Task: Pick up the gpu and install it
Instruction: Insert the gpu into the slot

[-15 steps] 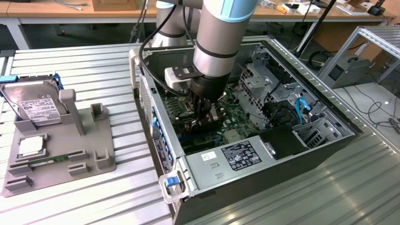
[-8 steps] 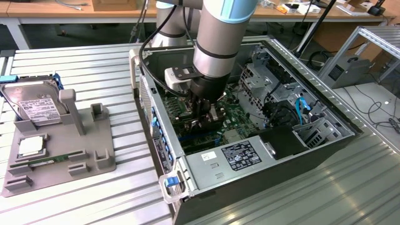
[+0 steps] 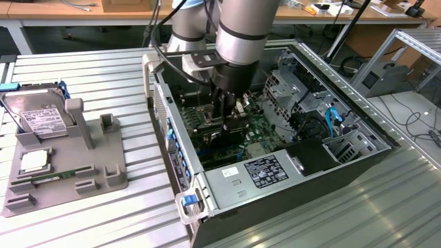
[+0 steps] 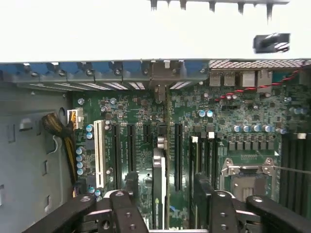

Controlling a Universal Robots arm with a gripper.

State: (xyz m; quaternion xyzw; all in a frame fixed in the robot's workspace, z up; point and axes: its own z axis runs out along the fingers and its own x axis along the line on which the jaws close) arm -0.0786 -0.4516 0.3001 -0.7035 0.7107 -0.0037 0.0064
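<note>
The gpu (image 4: pixel 159 180) stands edge-on over an expansion slot of the green motherboard (image 4: pixel 233 116) inside the open computer case (image 3: pixel 160 88). Its silver bracket end (image 4: pixel 161 90) lines up with the rear slot openings. My gripper (image 4: pixel 166 183) straddles the card, one black finger (image 4: pixel 131 182) on one side and the other finger (image 4: pixel 201 182) on the other. A gap shows between each finger and the card, so the gripper is open. In the exterior view the gripper (image 3: pixel 231 121) reaches down into the middle of the case.
A grey parts holder (image 3: pixel 69 155) lies at the exterior view's left with a silver hard drive (image 3: pixel 41 116) and a thin memory stick (image 3: pixel 55 177). Inside the case are the power supply (image 3: pixel 265 173), drive cages (image 3: pixel 289 88) and cables (image 3: pixel 331 119).
</note>
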